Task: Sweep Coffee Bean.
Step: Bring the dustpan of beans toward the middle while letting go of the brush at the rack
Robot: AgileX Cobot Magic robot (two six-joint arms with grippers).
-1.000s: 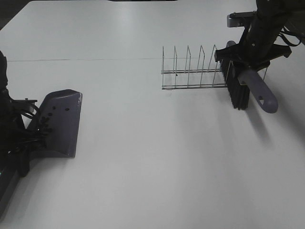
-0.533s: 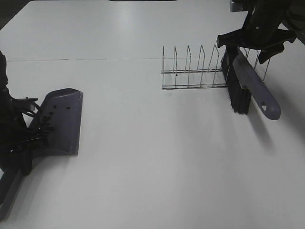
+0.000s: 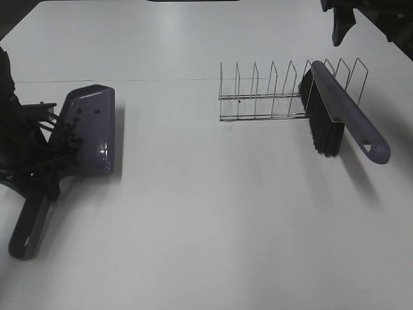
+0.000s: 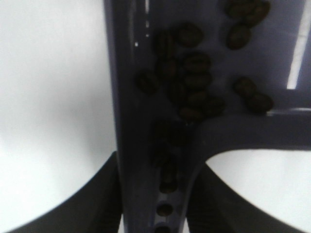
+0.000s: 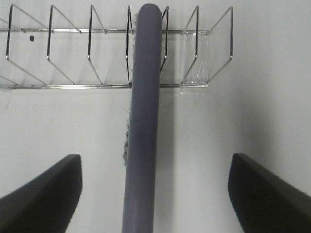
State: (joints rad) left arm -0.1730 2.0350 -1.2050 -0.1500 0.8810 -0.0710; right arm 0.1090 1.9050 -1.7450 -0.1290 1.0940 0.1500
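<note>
The purple dustpan [image 3: 93, 129] sits at the left and holds several dark coffee beans [image 3: 70, 132]. In the left wrist view the beans [image 4: 194, 73] lie in the pan's back corner [image 4: 272, 131] and down its handle channel. My left gripper [image 3: 40, 169] is shut on the dustpan's handle [image 4: 146, 184]. The purple brush [image 3: 339, 110] with black bristles [image 3: 322, 132] leans in the wire rack [image 3: 264, 97]. My right gripper [image 3: 342, 19] is open and empty, raised above the brush handle [image 5: 143, 121], with its fingers [image 5: 43, 199] wide apart.
One stray bean [image 5: 31, 37] lies inside the wire rack [image 5: 68, 48]; it also shows in the high view [image 3: 239, 100]. The dustpan's long handle end [image 3: 26, 232] points toward the table's front left. A thin seam [image 3: 161, 80] crosses the white table.
My right gripper let go of the brush and rose up and back; the brush now rests in the rack. My left gripper moved the dustpan back and slightly right.
</note>
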